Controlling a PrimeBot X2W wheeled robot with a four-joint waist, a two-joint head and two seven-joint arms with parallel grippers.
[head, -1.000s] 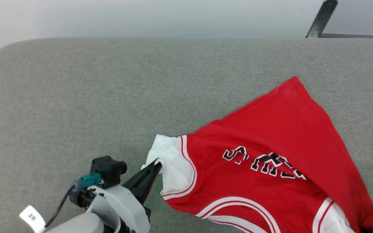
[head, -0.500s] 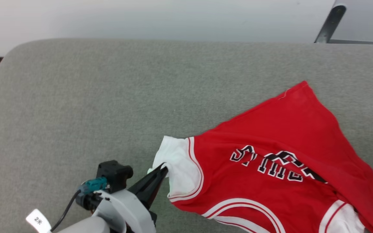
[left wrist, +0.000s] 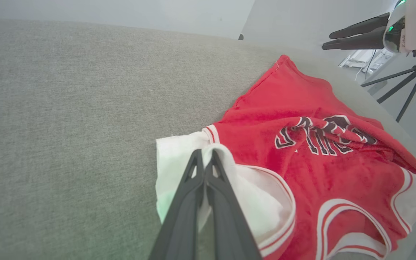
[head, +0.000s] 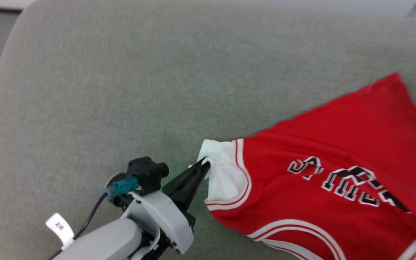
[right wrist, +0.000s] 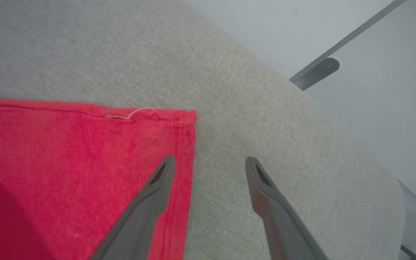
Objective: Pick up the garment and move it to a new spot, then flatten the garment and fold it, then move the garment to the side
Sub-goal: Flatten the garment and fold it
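Far left of the pad [head: 121, 90]: bare grey weave out to the rounded corner. Toward the pad's near edge, a pale forearm with a white tag [head: 60, 227] and a teal plug [head: 121, 186]. Just past those, over the pad's near middle, left gripper [head: 205, 165], fingers pressed flat together and pinching the edge of the white sleeve [head: 226, 177] (best seen from the left wrist, with a fold of white cloth wrapped round the tips). Sleeve bunched up at the pinch.

On to the pad's right half: jersey [head: 320, 144], rumpled, spread from the pad's middle out toward its right side. Red body, black lettering [head: 341, 180] outlined in white, striped trim curving toward the pad's near edge.

Further right, hem corner [right wrist: 188, 116] lying flat on the pad's far right part, with a loose pale thread [right wrist: 139, 110] along the seam. Right there, right gripper [right wrist: 211, 159], fingers spread wide and gripping nothing: one above the red hem, the other above bare pad. Not touching the cloth, well clear above it. Beyond the pad's far right corner, a grey metal bar [right wrist: 316, 70].
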